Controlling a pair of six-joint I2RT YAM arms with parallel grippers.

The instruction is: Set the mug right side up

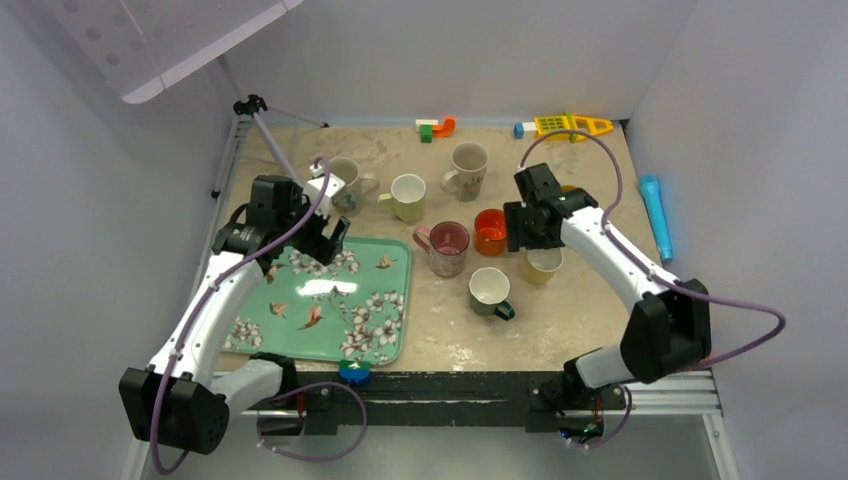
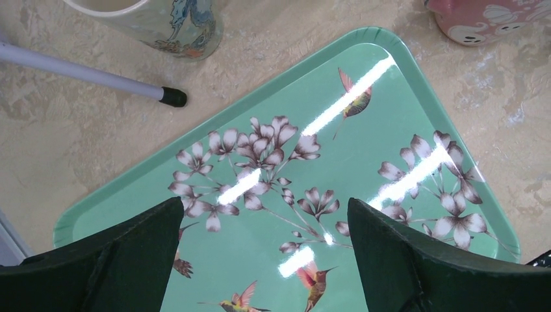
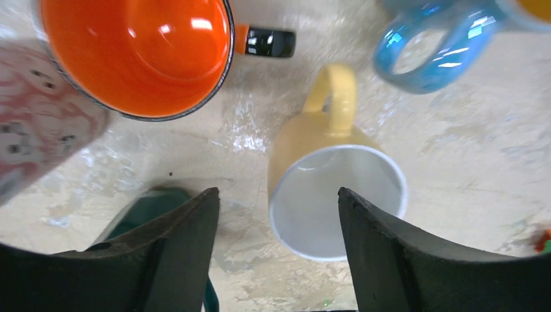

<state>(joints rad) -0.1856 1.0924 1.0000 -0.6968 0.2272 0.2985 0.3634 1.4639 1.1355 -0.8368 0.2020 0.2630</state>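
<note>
Top view:
- yellow mug (image 1: 545,265) right of centre, mouth up, on table; flip looks done
- right gripper (image 1: 527,228) directly over it
- orange mug (image 1: 490,232) just beside, to left
- left gripper (image 1: 335,232) over upper edge of tray (image 1: 404,295)

Left wrist:
- left gripper (image 2: 263,214) spread wide, empty, above tray (image 2: 383,97); no risk here

Right wrist:
- right gripper (image 3: 277,195) wide open, holding nothing
- yellow mug (image 3: 338,201) low centre, nearer right-hand finger; contact unclear
- Risk: sideways retreat clips rim, tips mug or shoves it into orange mug (image 3: 143,52) or blue handle (image 3: 416,84)
</note>
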